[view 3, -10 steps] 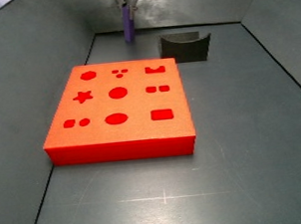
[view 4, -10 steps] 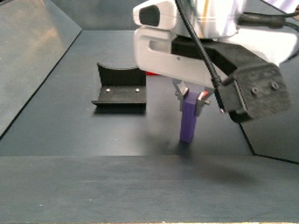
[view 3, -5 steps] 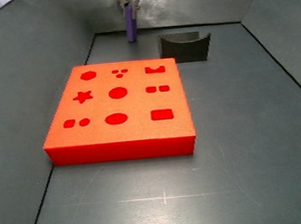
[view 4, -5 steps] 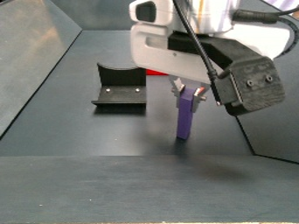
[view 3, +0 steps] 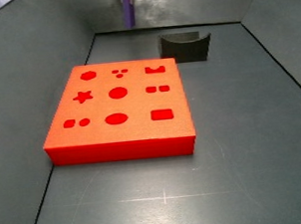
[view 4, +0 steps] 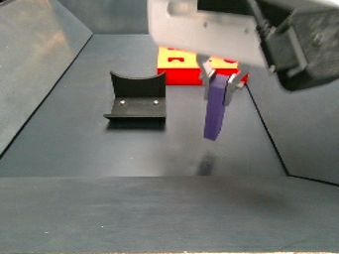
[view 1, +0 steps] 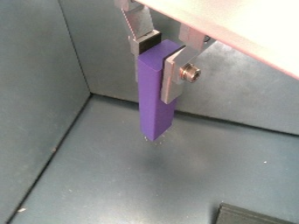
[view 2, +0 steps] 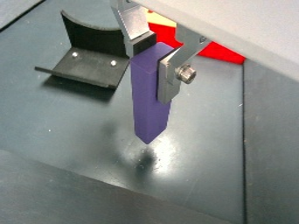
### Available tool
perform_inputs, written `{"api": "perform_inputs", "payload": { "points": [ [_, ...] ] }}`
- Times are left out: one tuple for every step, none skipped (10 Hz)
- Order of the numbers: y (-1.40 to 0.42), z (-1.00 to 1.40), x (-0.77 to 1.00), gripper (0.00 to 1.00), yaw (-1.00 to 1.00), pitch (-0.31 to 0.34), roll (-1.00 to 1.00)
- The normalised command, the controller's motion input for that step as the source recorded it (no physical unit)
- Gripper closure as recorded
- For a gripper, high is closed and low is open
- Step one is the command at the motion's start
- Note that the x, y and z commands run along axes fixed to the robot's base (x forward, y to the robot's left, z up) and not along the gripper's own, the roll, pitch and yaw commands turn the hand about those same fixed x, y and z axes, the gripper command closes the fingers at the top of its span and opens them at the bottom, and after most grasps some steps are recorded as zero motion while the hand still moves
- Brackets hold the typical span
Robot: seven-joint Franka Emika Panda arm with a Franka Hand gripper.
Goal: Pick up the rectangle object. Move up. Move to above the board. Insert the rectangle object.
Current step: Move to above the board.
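1. Clearly, your gripper (view 1: 159, 54) was clamped on the rectangle object (view 1: 156, 98) — both wrist views showed the silver finger plates pressed against the top of the purple block from either side.
2. You had the block hanging upright below the fingers (view 2: 176, 72), with its lower end clear of the dark floor (view 2: 82, 188); in a wrist view a faint mark lay on the floor just under that end.
3. You could see the same thing in a side view: the rectangle object (view 4: 215, 107) hung in the air under the white gripper body (view 4: 219, 35), not touching the floor.
4. Your board (view 3: 119, 107) lay flat on the floor in the middle of the enclosure, its shaped cut-outs facing up — well apart from the block.
5. You would have found the purple block (view 3: 128, 6) only as a small strip at the far end in the other side view, above the back edge of the floor.
6. Your fixture (view 4: 135, 97) — the dark U-shaped holder — stood on the floor near the held block, and in a wrist view it (view 2: 89, 51) sat just beyond it, with a red corner of the board (view 2: 205, 48) behind the fingers.
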Motion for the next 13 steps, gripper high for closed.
{"api": "perform_inputs", "payload": {
  "points": [
    [0.03,1.00,-0.04,1.00,0.58,-0.007,-0.25],
    [0.03,1.00,-0.04,1.00,0.57,-0.006,-0.25],
    [0.03,1.00,-0.04,1.00,0.39,0.011,-0.22],
    [0.03,1.00,-0.04,1.00,0.25,0.023,-0.18],
    [0.03,1.00,-0.03,1.00,0.13,0.046,-0.14],
    [0.03,1.00,-0.03,1.00,0.10,0.059,-0.12],
    [0.03,1.00,-0.02,1.00,0.05,0.084,-0.07],
    [0.03,1.00,-0.02,1.00,0.04,0.090,-0.05],
    [0.03,1.00,-0.02,1.00,0.03,0.096,-0.02],
    [0.03,1.00,-0.02,1.00,0.03,0.102,0.01],
    [0.03,1.00,-0.02,1.00,0.03,0.105,0.03],
    [0.03,1.00,-0.01,1.00,0.03,0.105,0.04],
    [0.03,1.00,-0.01,1.00,0.02,0.102,0.04]
  ]
}}
